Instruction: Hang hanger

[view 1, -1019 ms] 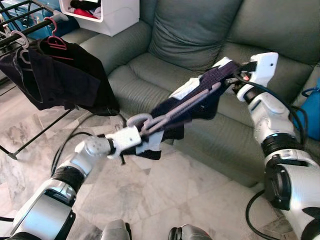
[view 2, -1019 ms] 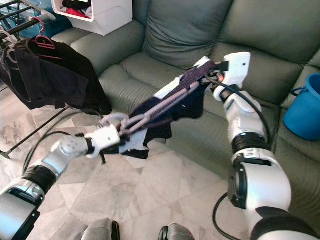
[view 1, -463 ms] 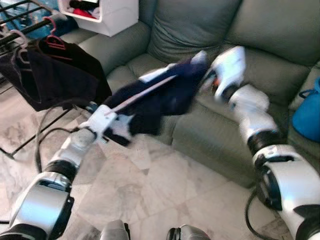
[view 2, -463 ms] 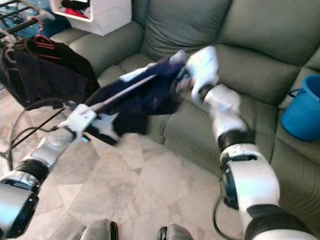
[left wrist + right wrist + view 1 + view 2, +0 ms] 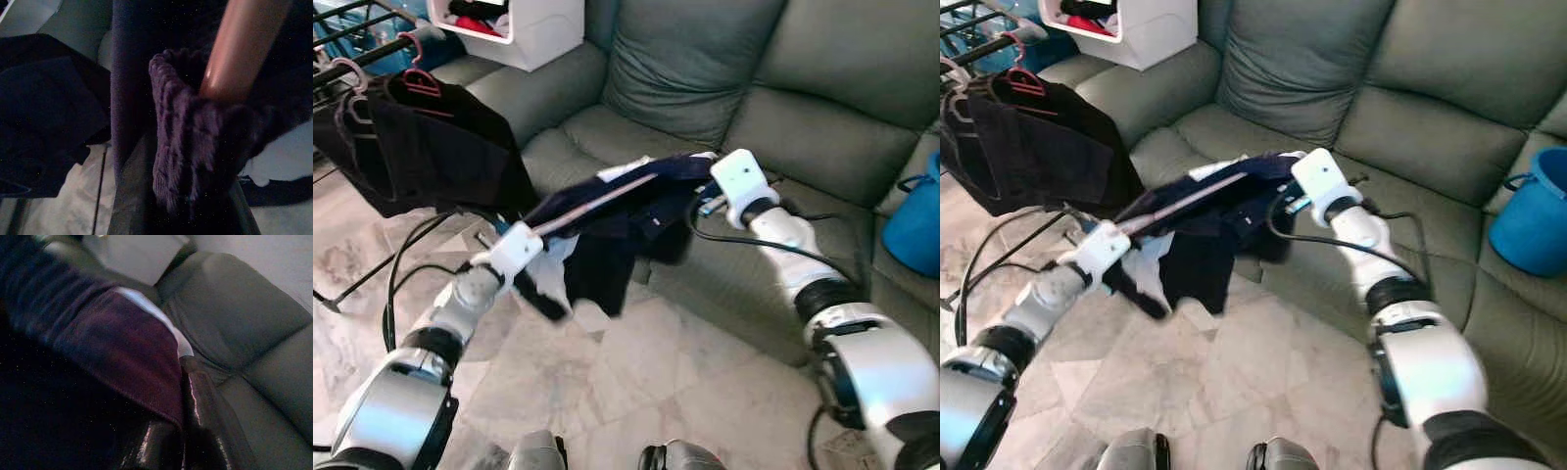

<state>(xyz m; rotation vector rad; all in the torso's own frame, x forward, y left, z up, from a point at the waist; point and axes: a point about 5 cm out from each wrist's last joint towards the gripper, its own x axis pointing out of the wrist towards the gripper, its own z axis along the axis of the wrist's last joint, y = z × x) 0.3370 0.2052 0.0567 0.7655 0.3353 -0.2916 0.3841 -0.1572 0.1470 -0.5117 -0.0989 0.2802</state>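
Note:
A pale pink hanger (image 5: pixel 597 201) carries a dark navy garment (image 5: pixel 607 264) with white patches. It hangs in the air between my two grippers, in front of the sofa. My left gripper (image 5: pixel 522 242) is shut on the hanger's lower left end; the pink bar (image 5: pixel 244 44) runs between its fingers in the left wrist view. My right gripper (image 5: pixel 707 196) is shut on the cloth-covered right end (image 5: pixel 117 342). The drying rack (image 5: pixel 352 39) stands to the left. Black clothes (image 5: pixel 431 147) hang there on a red hanger (image 5: pixel 421 83) and a white one.
A grey-green sofa (image 5: pixel 803 127) stretches behind the arms. A white box (image 5: pixel 529 29) sits on its left armrest and a blue bucket (image 5: pixel 915 211) on its right end. Black cables (image 5: pixel 401 284) loop over the marble floor near the rack's legs.
Both arms have swung left, bringing the hanger and garment closer to the rack. The right gripper came down from the sofa back to seat height. Both grips held.

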